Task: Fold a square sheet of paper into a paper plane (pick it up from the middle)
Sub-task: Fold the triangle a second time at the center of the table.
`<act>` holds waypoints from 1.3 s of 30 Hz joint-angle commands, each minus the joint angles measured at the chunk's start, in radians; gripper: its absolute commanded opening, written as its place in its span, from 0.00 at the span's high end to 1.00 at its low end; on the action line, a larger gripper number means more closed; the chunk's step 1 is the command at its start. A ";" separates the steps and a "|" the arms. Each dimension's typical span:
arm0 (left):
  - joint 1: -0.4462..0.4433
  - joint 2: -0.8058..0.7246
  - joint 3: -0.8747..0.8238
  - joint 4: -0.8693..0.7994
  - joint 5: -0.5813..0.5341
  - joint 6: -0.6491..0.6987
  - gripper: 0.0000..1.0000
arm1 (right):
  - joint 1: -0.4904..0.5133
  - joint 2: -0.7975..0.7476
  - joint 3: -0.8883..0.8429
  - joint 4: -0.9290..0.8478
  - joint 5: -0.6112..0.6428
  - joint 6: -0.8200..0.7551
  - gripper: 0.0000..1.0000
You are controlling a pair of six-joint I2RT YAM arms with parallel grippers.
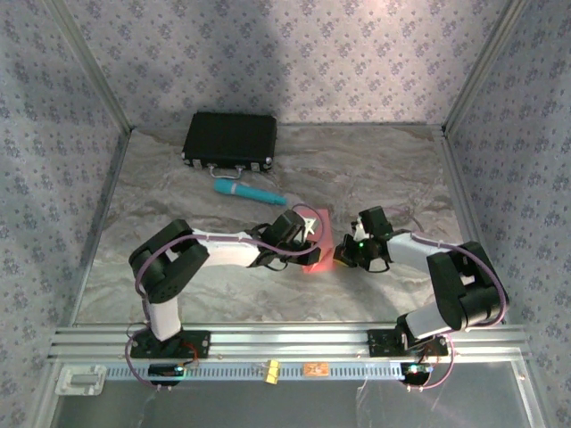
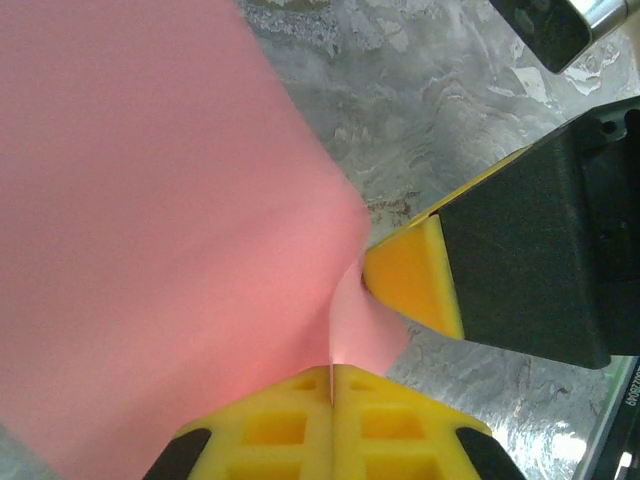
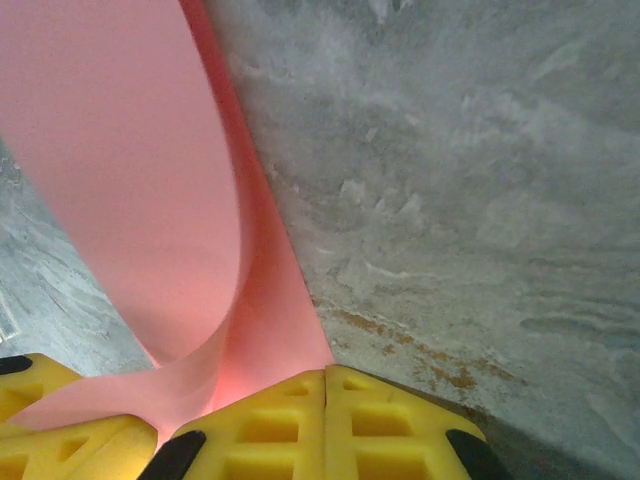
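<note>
**Both claws closed on the pink sheet at centre frame**

Top view: the square sheet of paper sits just right of the centre of the frame, between the two wrists. It reads as a small salmon-pink patch, partly covered by the arms. The left gripper meets it from the left and the right gripper from the right. At this range the jaws of either claw cannot be made out. The black case lies in the upper left of the marbled table, and the teal cylinder lies just below it. The case is well apart from the paper, but the cylinder's right end is close to it.

Left wrist view supplies the grip detail. The left gripper at the bottom edge has its yellow fingers pressed together, with a thin edge of the paper nipped in the seam. The sheet fans out over the left half of the frame. A yellow pad of the right gripper touches the paper at centre right.

Right wrist view: the right gripper is likewise clamped, fingers meeting on a pink fold. From there the paper rises and curls toward the upper left, bowed rather than flat. Bare table fills the right side.
</note>
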 commanded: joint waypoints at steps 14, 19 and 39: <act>0.004 0.005 -0.014 0.037 -0.030 -0.031 0.99 | 0.045 -0.027 -0.058 0.162 -0.012 0.147 0.96; 0.004 0.004 -0.014 0.038 -0.029 -0.033 0.99 | 0.048 -0.030 -0.070 0.192 -0.019 0.159 0.96; 0.011 0.004 0.045 -0.020 0.010 0.014 0.85 | 0.058 -0.016 -0.065 0.253 -0.068 0.174 0.96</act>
